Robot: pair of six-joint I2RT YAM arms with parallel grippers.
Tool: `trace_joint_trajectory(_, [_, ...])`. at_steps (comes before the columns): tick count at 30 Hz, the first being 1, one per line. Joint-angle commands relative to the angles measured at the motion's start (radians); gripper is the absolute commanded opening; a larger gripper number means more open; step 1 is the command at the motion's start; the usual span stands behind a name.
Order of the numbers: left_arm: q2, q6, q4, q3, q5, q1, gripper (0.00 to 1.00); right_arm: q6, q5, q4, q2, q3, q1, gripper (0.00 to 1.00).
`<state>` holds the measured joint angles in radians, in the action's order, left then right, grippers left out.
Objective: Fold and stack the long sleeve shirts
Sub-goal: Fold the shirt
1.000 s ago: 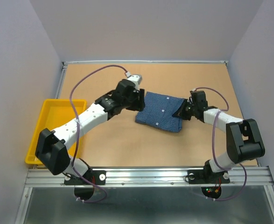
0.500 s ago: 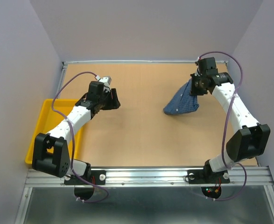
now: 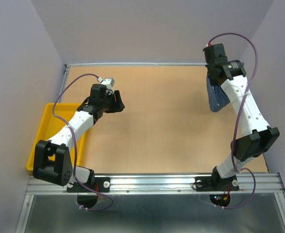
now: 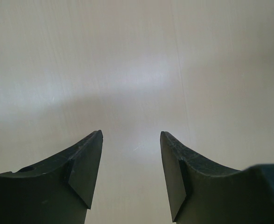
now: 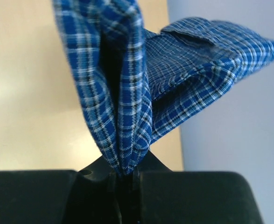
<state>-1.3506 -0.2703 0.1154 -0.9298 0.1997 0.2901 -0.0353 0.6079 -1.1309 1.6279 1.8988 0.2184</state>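
Shirt (image 3: pixel 216 97) hangs clamped in right gripper (image 5: pixel 126 175) over worktop (image 3: pixel 157 131) far right corner; left gripper (image 4: pixel 131 140) gapes empty; we fear the thin pinch spilling folds

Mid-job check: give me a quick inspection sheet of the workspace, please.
Surface: tan table, no marks seen.
Job's things: one blue checked shirt, bunched, hanging from the right end effector.
Clutter: yellow tray at the left edge.
End effectors: left end effector open, holding nothing; right shut on the shirt.
Cables: purple cables loop free along both arms.
Surroundings: pale walls on three sides.
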Motion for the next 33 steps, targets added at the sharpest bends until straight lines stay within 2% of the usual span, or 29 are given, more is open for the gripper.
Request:
trace_joint_trajectory(1, [0.036, 0.011, -0.025, 0.005, -0.014, -0.008, 0.63, -0.04, 0.173, -0.055, 0.102, 0.02, 0.157, 0.01])
trace_joint_trajectory(3, [0.034, 0.011, -0.022, 0.002, -0.017, -0.011, 0.63, -0.008, 0.26, -0.095, 0.17, -0.007, 0.269, 0.01])
trace_joint_trajectory(5, [0.041, 0.005, -0.019, 0.002, -0.031, -0.016, 0.63, 0.052, 0.279, -0.124, 0.249, -0.026, 0.327, 0.01])
trace_joint_trajectory(8, [0.065, 0.0, -0.025, 0.011, -0.058, -0.02, 0.63, 0.228, 0.282, -0.196, 0.419, 0.026, 0.433, 0.01])
trace_joint_trajectory(13, [0.079, -0.006, -0.031, 0.016, -0.066, -0.022, 0.63, 0.304, 0.325, -0.257, 0.643, 0.109, 0.608, 0.01])
trace_joint_trajectory(20, [0.119, -0.029, -0.037, 0.029, -0.106, -0.029, 0.63, 0.34, 0.277, -0.257, 0.777, 0.169, 0.726, 0.09])
trace_joint_trajectory(22, [0.126, -0.033, -0.039, 0.031, -0.117, -0.034, 0.63, 0.356, 0.245, -0.256, 0.793, 0.174, 0.757, 0.14])
trace_joint_trajectory(23, [0.133, -0.036, -0.037, 0.032, -0.126, -0.035, 0.63, 0.374, 0.237, -0.257, 0.803, 0.169, 0.766, 0.23])
trace_joint_trajectory(26, [0.14, -0.041, -0.042, 0.036, -0.129, -0.045, 0.63, 0.393, 0.228, -0.257, 0.813, 0.154, 0.802, 0.36])
trace_joint_trajectory(27, [0.146, -0.044, -0.045, 0.037, -0.129, -0.048, 0.63, 0.394, 0.225, -0.257, 0.813, 0.145, 0.815, 0.43])
trace_joint_trajectory(33, [0.177, -0.066, -0.062, 0.054, -0.138, -0.058, 0.63, 0.394, 0.124, -0.245, 0.774, 0.193, 0.868, 0.58])
